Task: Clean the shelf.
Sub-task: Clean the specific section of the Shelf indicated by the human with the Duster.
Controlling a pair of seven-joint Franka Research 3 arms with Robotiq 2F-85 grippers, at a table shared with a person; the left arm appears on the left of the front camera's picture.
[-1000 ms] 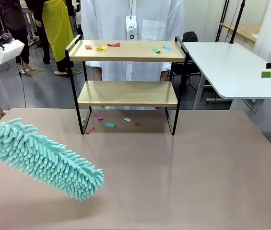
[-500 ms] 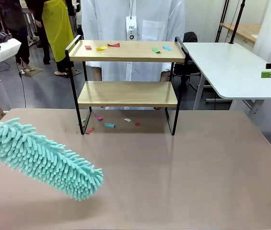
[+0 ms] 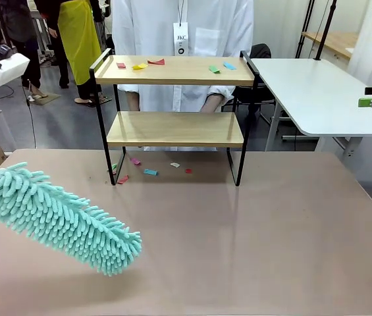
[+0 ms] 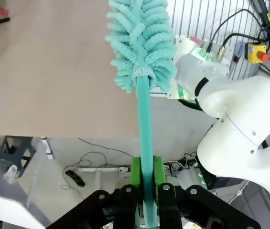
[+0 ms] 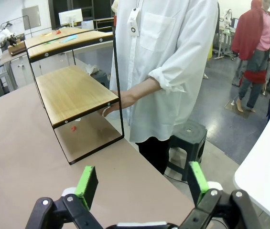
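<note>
- Step in hand, as I read it: approach, pre-sweep. No wiping contact yet.
- Shelf (image 3: 172, 128) stands upright at the far-middle of the tan tabletop (image 3: 271, 230), just in front of the person.
- Colored paper scraps (image 3: 139, 65) lie on the top board. The lower board looks bare. More scraps (image 3: 149, 172) sit on the tabletop under the shelf.
- L gripper (image 4: 147, 174): jaws narrow, green pads clamped on the teal handle of the duster (image 3: 60, 220).
- The fluffy head hangs tilted over the near-left of the tabletop, well apart from the shelf.
- R gripper (image 5: 143, 183): jaws wide, nothing between the pads. It's parked off to the right side, away from the shelf.
- Person's hand (image 5: 118, 101) is at the lower board's far corner by the frame. Prob steadying it, but can't tell if it's gripping.
- Next move calls for:
  - Carry the duster fwd and up to top-board height.
  - Lay the head flat on the board inside the raised end rails.
  - Sweep scraps along and off an open edge.
- Watch-outs:
  - A light rack could slide or tip if pushed hard.
  - Keep the head clear of the person's hand.
</note>
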